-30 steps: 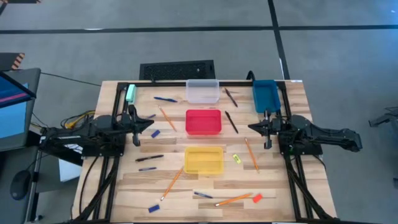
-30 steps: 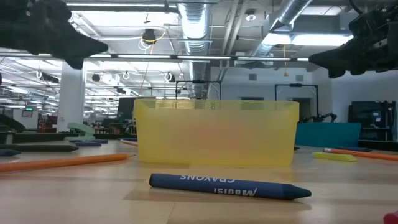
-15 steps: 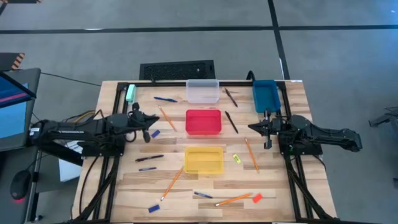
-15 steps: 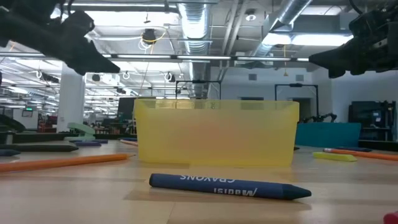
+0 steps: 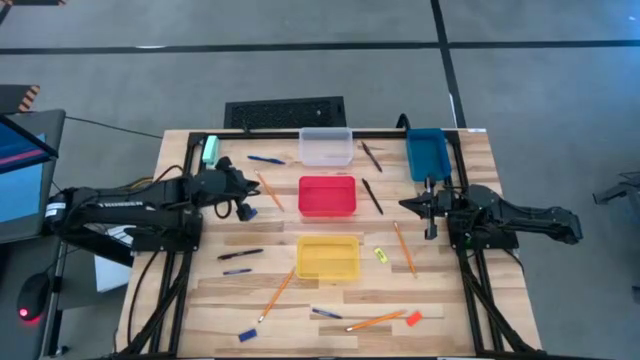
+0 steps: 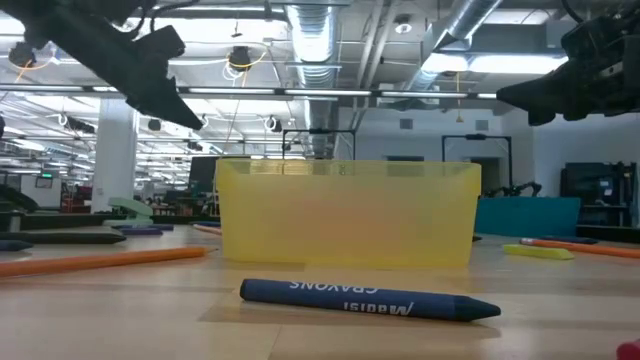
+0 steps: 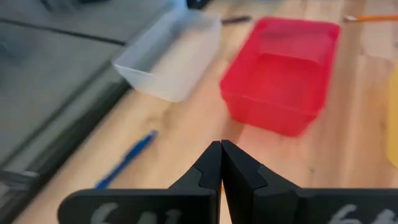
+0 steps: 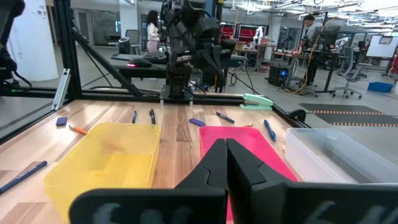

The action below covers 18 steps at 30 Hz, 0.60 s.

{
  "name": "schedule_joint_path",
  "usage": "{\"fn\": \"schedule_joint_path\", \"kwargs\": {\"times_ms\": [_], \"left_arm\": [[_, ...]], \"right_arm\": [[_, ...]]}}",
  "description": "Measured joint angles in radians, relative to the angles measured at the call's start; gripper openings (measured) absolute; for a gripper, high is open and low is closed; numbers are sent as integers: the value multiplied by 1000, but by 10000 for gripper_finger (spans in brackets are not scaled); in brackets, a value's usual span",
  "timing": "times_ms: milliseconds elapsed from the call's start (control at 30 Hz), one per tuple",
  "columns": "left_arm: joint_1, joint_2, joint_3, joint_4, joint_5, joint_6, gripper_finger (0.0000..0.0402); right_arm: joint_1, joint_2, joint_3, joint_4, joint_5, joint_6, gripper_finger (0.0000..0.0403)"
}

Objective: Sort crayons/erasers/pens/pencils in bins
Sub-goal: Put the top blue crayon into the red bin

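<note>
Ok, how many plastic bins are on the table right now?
4: the clear plastic bin at the far edge, the red bin mid-table, the yellow bin nearest, the blue bin far right. None looks hidden.

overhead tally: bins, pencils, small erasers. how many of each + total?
bins: 4
pencils: 4
erasers: 4
Total: 12
</note>
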Motion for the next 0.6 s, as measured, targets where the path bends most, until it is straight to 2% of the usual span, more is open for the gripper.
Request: {"fn": "schedule_joint_path", "kwargs": {"times_ms": [133, 367, 600], "left_arm": [[45, 72, 69, -111, 109, -10, 0], [109, 234, 176, -304, 122, 10, 0], [175, 355, 193, -383, 159, 94, 0]], "right_arm": [[0, 0, 0, 0, 0, 0, 17], [0, 0, 0, 0, 0, 0, 17], [0, 0, 0, 0, 0, 0, 17]]}}
